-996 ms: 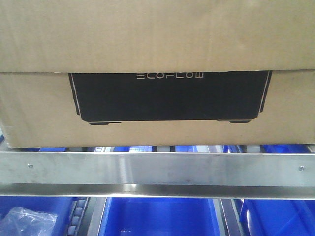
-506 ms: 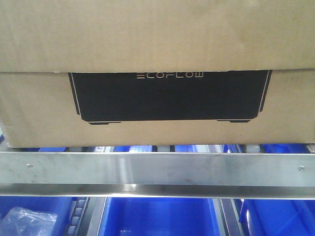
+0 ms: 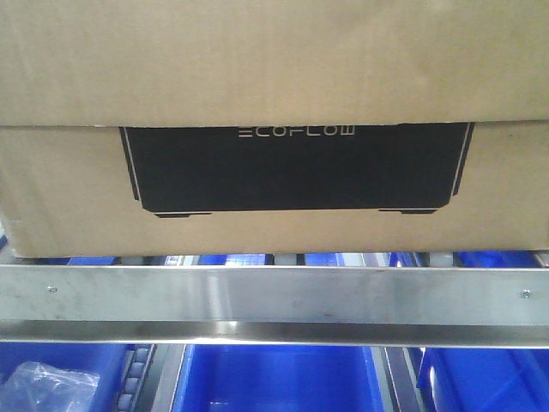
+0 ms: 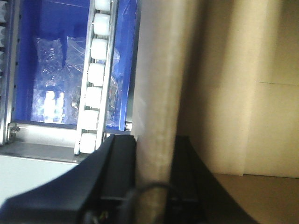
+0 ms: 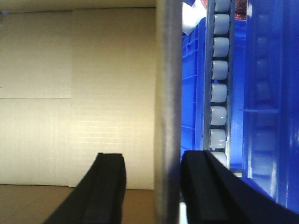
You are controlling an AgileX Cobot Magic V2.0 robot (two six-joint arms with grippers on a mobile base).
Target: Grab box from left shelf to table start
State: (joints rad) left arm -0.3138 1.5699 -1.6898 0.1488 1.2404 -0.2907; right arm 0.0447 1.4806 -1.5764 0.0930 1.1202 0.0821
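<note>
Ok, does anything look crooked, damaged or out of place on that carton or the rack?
Nothing stands out. The large brown cardboard box with the black ECOFLOW panel sits level on the steel-railed roller shelf, with no dents or tears showing. The left claw and right claw each straddle one of its edges.

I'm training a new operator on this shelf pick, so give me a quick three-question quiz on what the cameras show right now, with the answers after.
1. True or false: the box sits below the steel front rail of the shelf.
2. What colour are the bins under that rail? A red, B blue, C green.
3. Fill in: the black panel on the box reads ____.

Key: 1 false, the box stands above and behind the rail. 2 B. 3 ECOFLOW.
</note>
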